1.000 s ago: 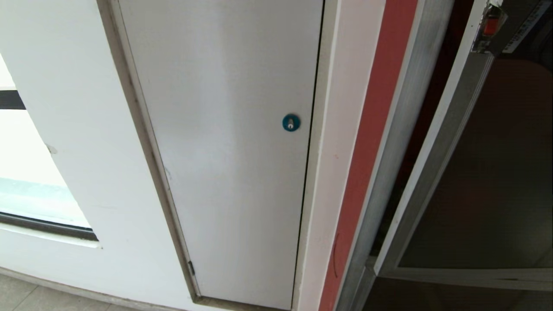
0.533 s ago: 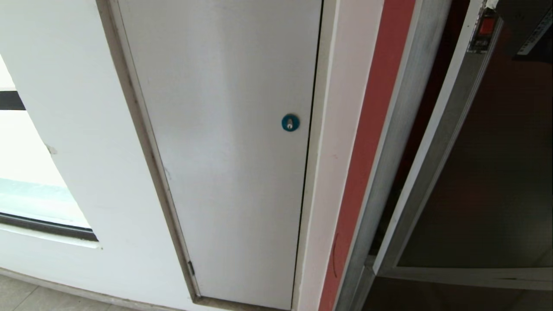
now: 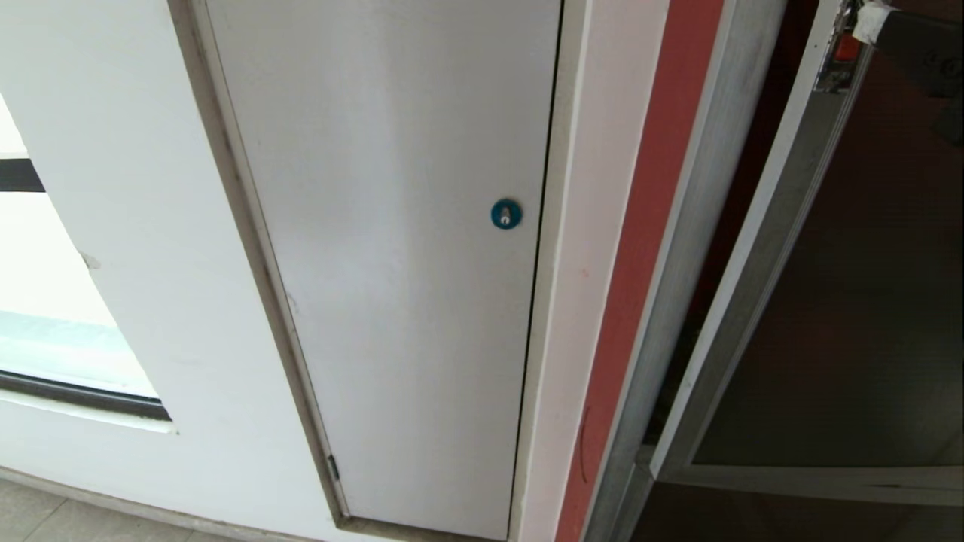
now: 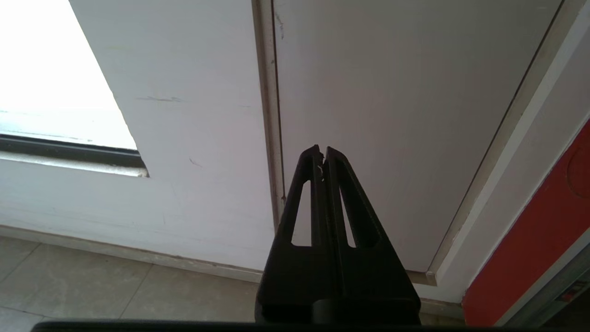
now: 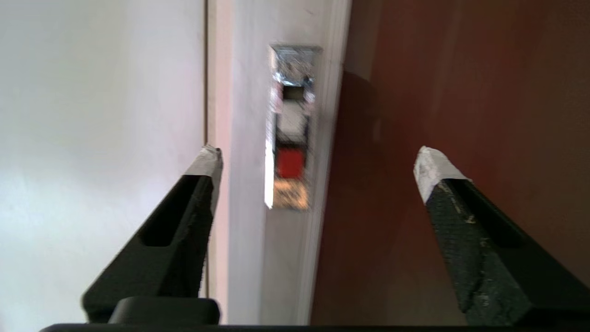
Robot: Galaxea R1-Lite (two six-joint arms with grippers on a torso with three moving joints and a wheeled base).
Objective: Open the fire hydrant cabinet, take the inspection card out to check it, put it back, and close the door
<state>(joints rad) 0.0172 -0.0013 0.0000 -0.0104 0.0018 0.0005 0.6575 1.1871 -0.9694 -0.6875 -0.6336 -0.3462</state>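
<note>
The fire hydrant cabinet's silver frame [image 3: 693, 226] runs down the right of the head view. Its door [image 3: 851, 301], dark glass in a silver frame, stands slightly ajar with a dark gap beside it. The latch [image 3: 840, 53] with its orange-red button sits at the door's upper edge. My right gripper [image 5: 320, 162] is open, and the latch [image 5: 290, 133] lies ahead between its white-tipped fingers. One fingertip [image 3: 872, 21] shows just right of the latch. My left gripper [image 4: 321, 152] is shut and empty, parked low before the grey-white panel. The inspection card is out of view.
A grey-white panel [image 3: 392, 263] with a round blue lock [image 3: 506, 214] fills the middle, with a red wall strip [image 3: 640, 263] between it and the cabinet. A bright window [image 3: 53, 301] lies at the left. Floor tiles [image 4: 92, 286] run below the wall.
The door's latch edge has shifted slightly towards the cabinet frame. A white-tipped finger of my right gripper has come into the head view beside the latch.
</note>
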